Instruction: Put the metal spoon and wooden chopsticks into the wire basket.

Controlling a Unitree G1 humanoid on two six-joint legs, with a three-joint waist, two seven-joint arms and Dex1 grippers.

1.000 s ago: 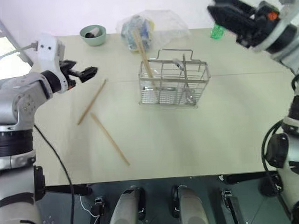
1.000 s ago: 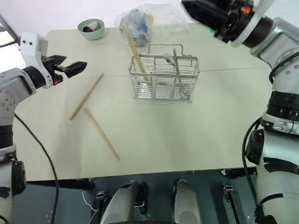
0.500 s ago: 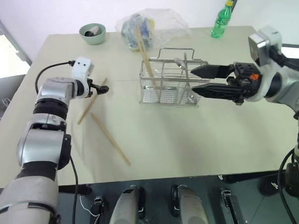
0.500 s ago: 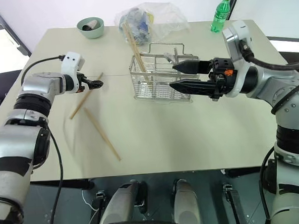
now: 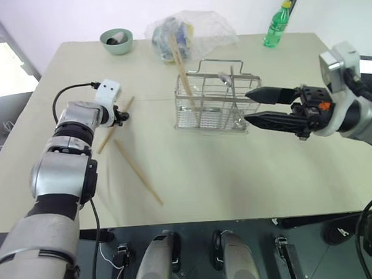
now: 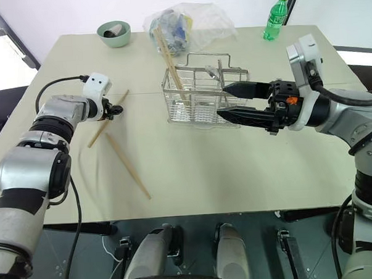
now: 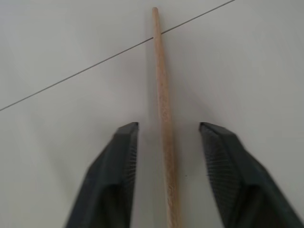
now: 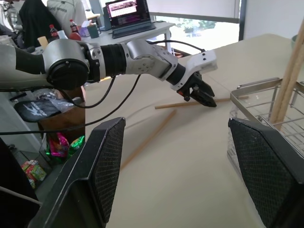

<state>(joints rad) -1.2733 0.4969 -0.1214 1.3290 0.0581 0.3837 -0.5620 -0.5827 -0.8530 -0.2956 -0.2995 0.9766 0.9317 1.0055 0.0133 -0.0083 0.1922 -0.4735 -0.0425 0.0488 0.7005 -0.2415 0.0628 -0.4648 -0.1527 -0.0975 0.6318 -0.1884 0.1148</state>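
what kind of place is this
Probably an office or lab set up for robot trials: a plain table holding a wire basket, with a laptop on a desk behind and a person nearby.

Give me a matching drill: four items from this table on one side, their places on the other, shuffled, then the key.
1. green bowl
2. green bottle
3. wire basket
4. left gripper

A. far right part of the table
B. middle of the table, chopsticks standing in it
C. far left corner of the table
D. astride a chopstick lying on the table

Pairs: 1-C, 2-A, 3-B, 4-D
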